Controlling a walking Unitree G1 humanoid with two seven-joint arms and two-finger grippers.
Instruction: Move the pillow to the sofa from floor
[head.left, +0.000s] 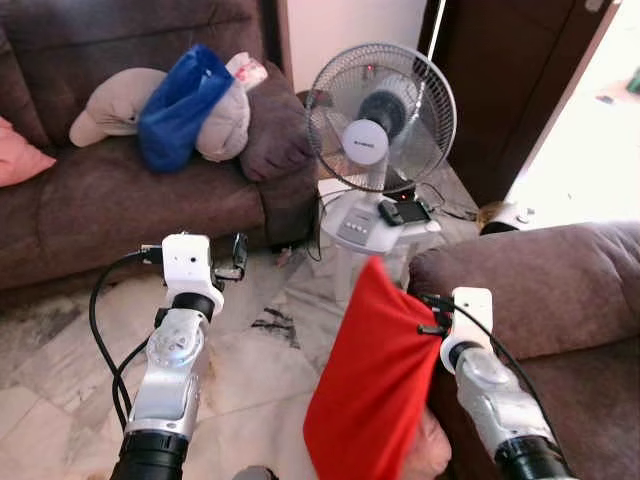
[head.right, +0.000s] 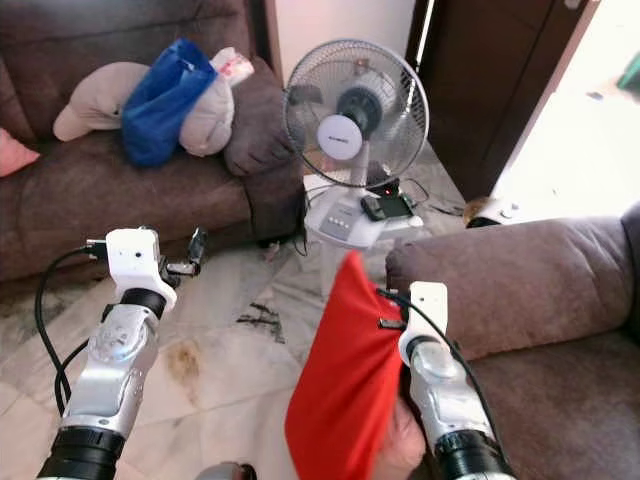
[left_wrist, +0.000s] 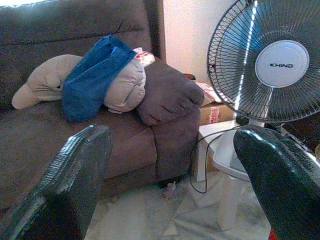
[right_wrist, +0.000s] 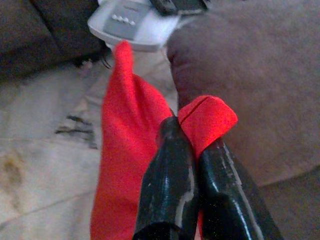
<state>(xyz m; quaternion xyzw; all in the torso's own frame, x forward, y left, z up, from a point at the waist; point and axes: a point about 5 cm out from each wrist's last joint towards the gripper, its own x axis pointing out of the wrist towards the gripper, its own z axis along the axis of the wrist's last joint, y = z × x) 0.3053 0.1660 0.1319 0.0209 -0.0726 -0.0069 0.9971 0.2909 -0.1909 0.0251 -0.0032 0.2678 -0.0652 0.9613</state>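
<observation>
Marble-tiled floor (head.left: 250, 370), stained, with two brown sofas: one (head.left: 120, 200) against the wall, one (head.left: 560, 300) at the robot's right. One pedestal fan (head.left: 380, 120) stands between them. Right gripper (right_wrist: 192, 150) is pinched tight on one red pillow (head.left: 370, 380) (hanging clear of the floor, beside the near sofa's arm). Left gripper (left_wrist: 170, 175) is spread wide, holding nothing.

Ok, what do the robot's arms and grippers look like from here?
Both arms are silver metal with black cuffs and white wrist blocks trailing black cables. The left gripper and right gripper each have two long glossy black fingers; the left fingers' inner pads look textured.
</observation>
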